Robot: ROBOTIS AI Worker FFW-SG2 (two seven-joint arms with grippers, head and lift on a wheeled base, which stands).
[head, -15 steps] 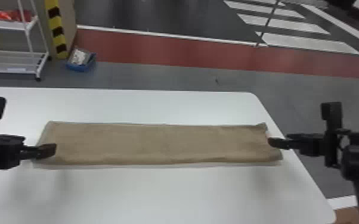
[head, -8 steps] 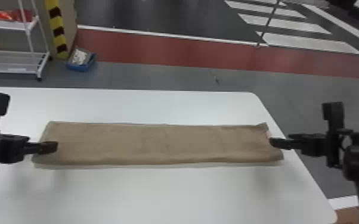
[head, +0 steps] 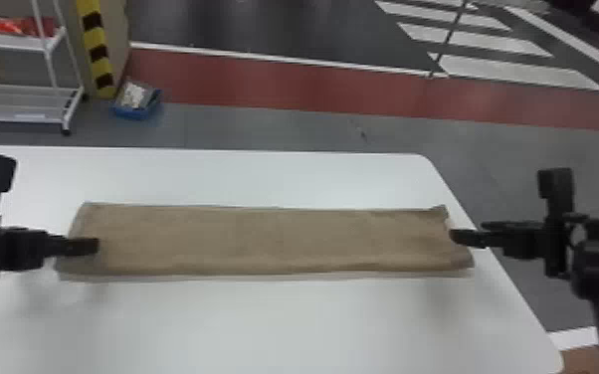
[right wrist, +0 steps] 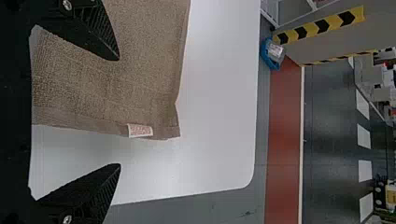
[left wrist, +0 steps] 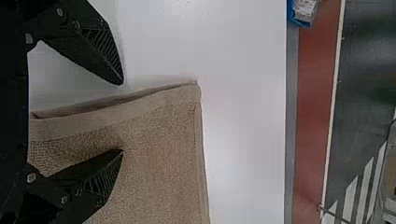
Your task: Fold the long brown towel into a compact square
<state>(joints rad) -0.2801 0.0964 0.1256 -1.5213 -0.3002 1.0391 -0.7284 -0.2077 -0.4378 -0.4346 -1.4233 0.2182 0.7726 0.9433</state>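
The long brown towel lies flat across the white table, its long side running left to right. My left gripper is over the towel's left end. In the left wrist view the left gripper stands open, one finger over the brown cloth and the other beyond its hemmed end. At the towel's right end is my right gripper. The right wrist view has the right gripper open too, its fingers on either side of the towel's end edge, near a small white tag.
The white table has its rounded right edge beneath the right arm. Past the far edge, on the floor, are a white shelf rack and a blue bin.
The left gripper has shifted slightly to the right over the towel's end. My right gripper has barely moved, and the towel lies as before.
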